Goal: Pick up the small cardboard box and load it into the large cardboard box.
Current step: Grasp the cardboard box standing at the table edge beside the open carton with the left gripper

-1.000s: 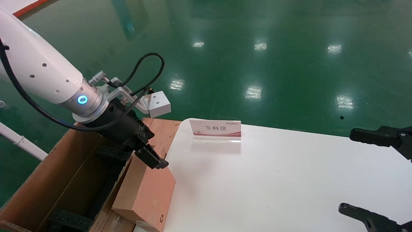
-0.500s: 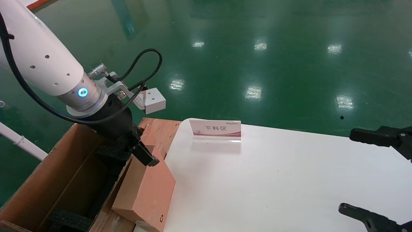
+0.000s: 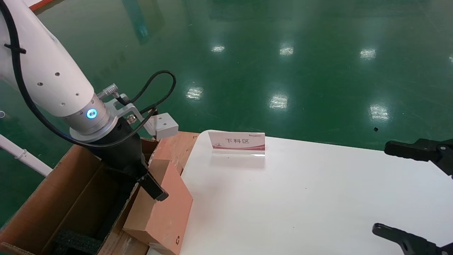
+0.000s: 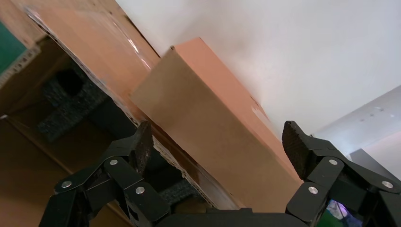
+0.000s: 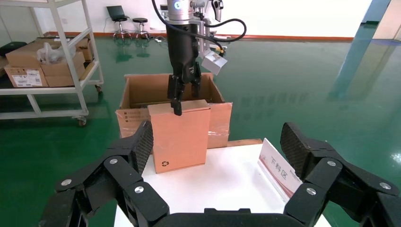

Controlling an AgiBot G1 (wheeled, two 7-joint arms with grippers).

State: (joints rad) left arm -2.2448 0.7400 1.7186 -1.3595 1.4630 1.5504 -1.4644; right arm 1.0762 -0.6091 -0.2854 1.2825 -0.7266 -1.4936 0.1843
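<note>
The small cardboard box (image 3: 161,209) stands on edge at the table's left side, leaning against the flap of the large cardboard box (image 3: 49,198). Its pinkish face (image 5: 179,135) carries a recycling mark near one lower corner. My left gripper (image 3: 148,184) is open and straddles the tan top side of the small box (image 4: 213,127). One finger (image 4: 142,144) hangs over the large box's flap, the other (image 4: 298,146) stands beyond the pink face, and both are apart from the carton. Black foam (image 4: 66,101) lies inside the large box. My right gripper (image 3: 407,191) waits open at the table's right edge.
A white table (image 3: 300,198) carries a small acrylic sign (image 3: 238,142) near its far edge. Green floor lies beyond. A white shelf cart (image 5: 47,56) with cartons stands far behind the large box (image 5: 142,94). A white pipe (image 3: 21,156) runs left of the large box.
My left gripper has come down and moved toward the large box's side, so its fingers now sit lower round the small box's top. The small box and the right arm have not moved.
</note>
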